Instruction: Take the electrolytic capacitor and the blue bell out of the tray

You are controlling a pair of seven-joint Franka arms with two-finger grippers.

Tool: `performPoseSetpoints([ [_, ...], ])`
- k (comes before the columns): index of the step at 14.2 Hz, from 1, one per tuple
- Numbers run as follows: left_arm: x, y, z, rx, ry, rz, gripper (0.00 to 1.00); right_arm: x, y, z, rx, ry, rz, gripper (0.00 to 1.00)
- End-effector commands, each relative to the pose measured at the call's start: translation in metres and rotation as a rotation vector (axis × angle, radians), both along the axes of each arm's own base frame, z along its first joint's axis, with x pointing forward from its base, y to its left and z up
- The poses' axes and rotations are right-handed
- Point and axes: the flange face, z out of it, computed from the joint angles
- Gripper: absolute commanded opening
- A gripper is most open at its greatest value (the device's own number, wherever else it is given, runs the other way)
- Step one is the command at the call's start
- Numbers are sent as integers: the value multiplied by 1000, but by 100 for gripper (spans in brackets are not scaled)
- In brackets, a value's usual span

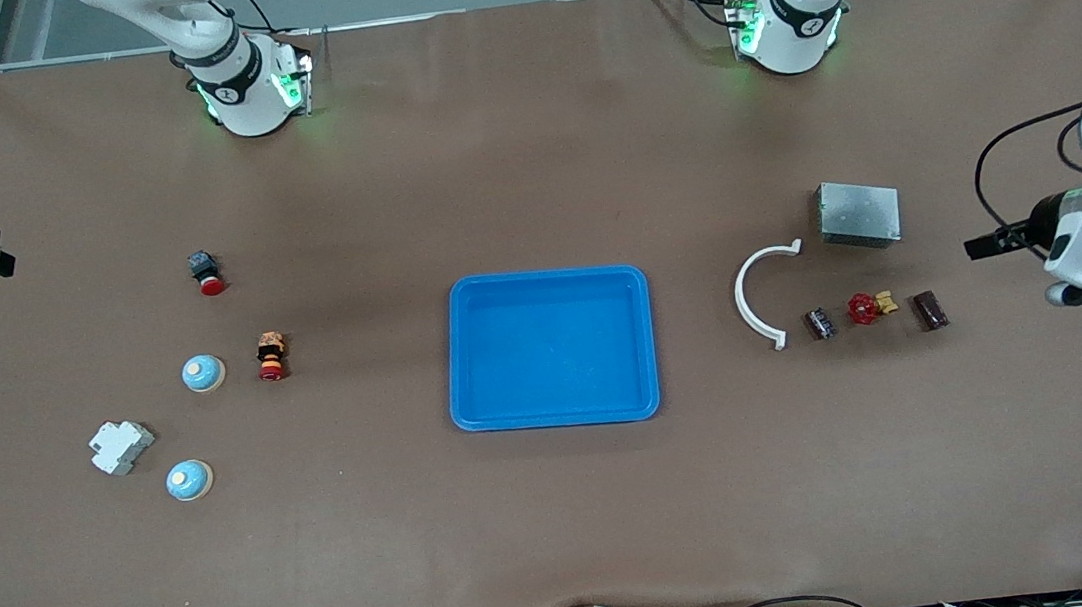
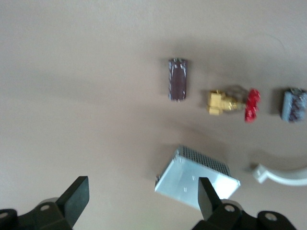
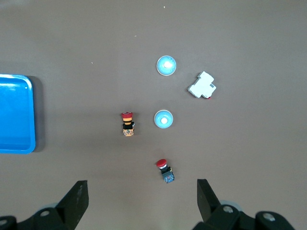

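Note:
Two blue dome bells [image 1: 203, 373] [image 1: 188, 479] sit toward the right arm's end of the table. A dark capacitor [image 1: 820, 322] and a brown one [image 1: 930, 310] lie toward the left arm's end, with a red-handled valve [image 1: 868, 307] between them. My left gripper [image 2: 142, 187] hangs open and empty over the table beside the metal box [image 2: 196, 179]; the brown capacitor [image 2: 178, 79] shows past it. My right gripper [image 3: 141, 189] is open and empty, high over the bells [image 3: 163, 119] [image 3: 166, 65]. It is at the left edge of the front view.
A blue tray [image 1: 470, 391] lies mid-table. Beside the bells are two red push buttons [image 1: 207, 272] [image 1: 272, 357] and a white breaker [image 1: 121, 446]. A white curved piece [image 1: 751, 296] lies between the tray and the dark capacitor.

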Motion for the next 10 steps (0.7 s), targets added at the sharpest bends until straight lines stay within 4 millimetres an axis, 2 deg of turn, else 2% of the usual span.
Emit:
performPoseSetpoints([
  [1, -29, -5, 60, -39, -18, -1, 100, -11, 0, 7, -5, 5, -15, 100],
  [6, -66, -25, 152, -69, -85, 13, 100, -21, -4, 9, -5, 11, -26, 100],
  [10, -73, -52, 193, -66, -112, -14, 100, -21, -7, 6, -5, 16, -30, 100],
])
